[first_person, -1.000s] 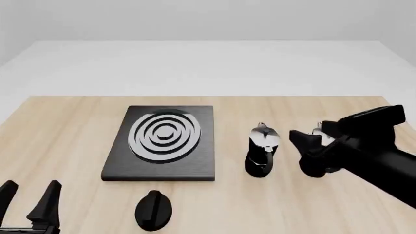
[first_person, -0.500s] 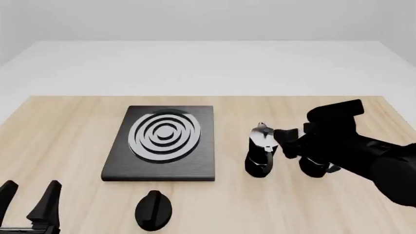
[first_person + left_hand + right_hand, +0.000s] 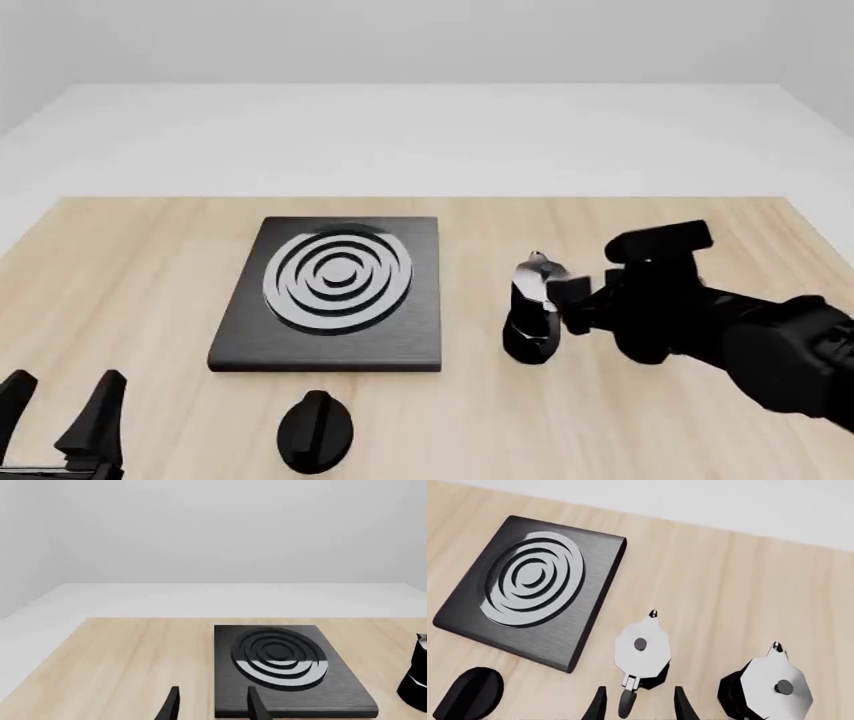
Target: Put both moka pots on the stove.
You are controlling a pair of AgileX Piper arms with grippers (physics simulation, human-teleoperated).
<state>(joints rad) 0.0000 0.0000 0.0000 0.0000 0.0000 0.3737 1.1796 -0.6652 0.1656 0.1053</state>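
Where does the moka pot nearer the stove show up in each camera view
Front view: the nearer moka pot stands right of the stove, close in front of the right gripper.
Left wrist view: only its dark side shows, cut off by the picture's edge.
Right wrist view: seen from above, silver lid, handle between the gripper fingers.
Shared landmark: the stove's ring burner.

Pale wood-grain bench (image 3: 160, 290), grain running toward the far edge, filling the lower part of the front view. Beyond that far edge, a flat white floor (image 3: 400, 130). Behind it, a plain light-grey wall (image 3: 427, 40). Soft, even light throughout, with only faint shadows.
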